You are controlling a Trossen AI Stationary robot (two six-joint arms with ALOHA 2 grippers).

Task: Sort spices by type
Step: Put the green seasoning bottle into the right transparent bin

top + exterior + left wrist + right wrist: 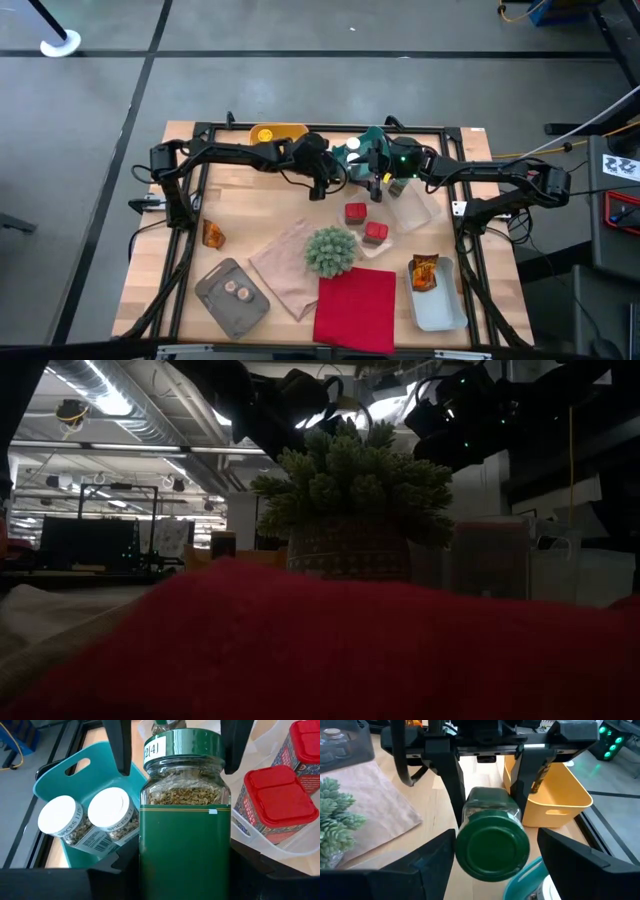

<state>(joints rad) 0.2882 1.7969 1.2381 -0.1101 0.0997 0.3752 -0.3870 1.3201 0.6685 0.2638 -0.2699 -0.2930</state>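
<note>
Green-capped glass jar [182,815] of dried herbs, likely rigid, weighty and slick, sits clamped at its body in the left pincer [175,750] while the right pincer [492,865] spreads wide around its lid above the far desk [240,215].

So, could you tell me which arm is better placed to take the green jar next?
Right, probably. The left pincer grips the green jar by its body, while the right pincer's open fingers flank its cap, so it need only close.
</note>
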